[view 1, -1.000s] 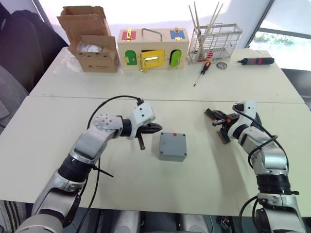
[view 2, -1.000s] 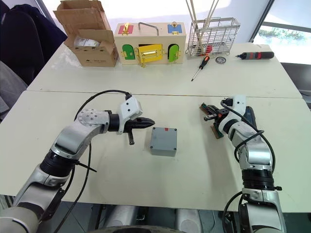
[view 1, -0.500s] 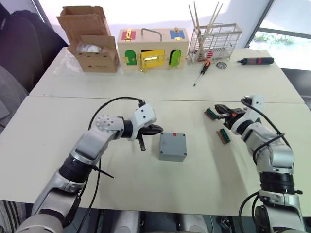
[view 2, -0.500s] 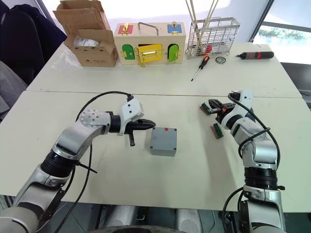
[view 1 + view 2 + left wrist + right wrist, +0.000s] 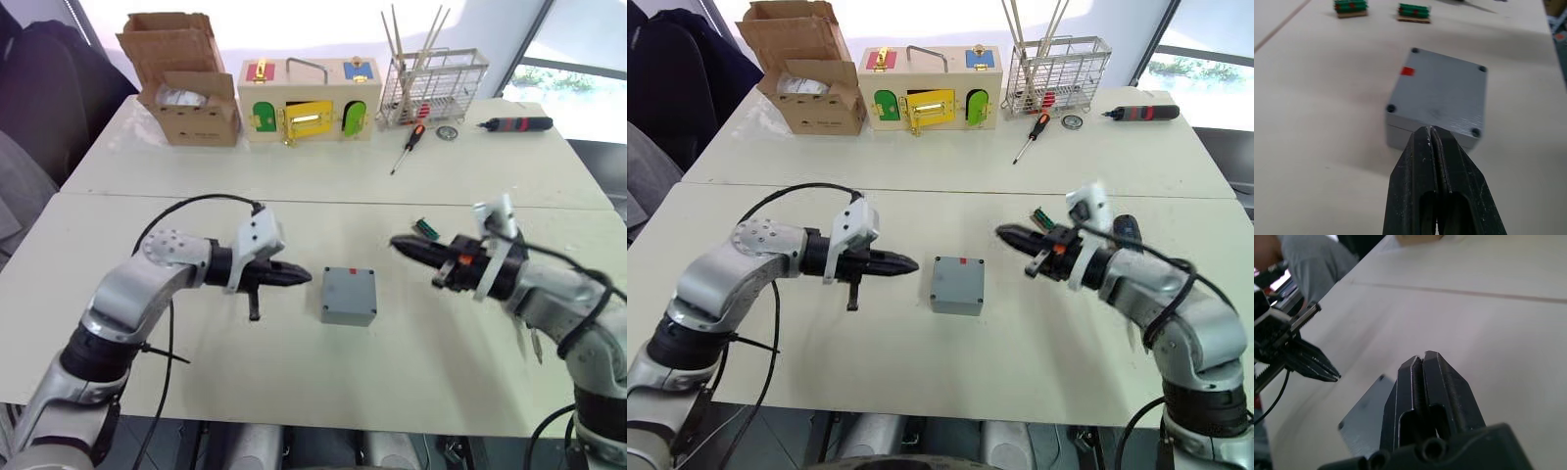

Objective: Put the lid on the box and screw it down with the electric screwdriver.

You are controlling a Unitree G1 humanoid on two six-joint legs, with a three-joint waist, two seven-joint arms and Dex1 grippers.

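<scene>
Left tool (image 5: 299, 277) clenched, fingers pressed together, empty, tip just beside box (image 5: 349, 296), not touching. Right tool (image 5: 402, 246) clenched, empty, above surface (image 5: 294, 372) on box's other side. Box mid-surface between tools; lid (image 5: 1442, 90) on it, grey, four corner holes, red mark.

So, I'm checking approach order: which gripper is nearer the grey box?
Left, though only slightly. The left gripper, shut, points at the box from its left side. The right gripper, also shut, hovers off the box's far right corner.
</scene>
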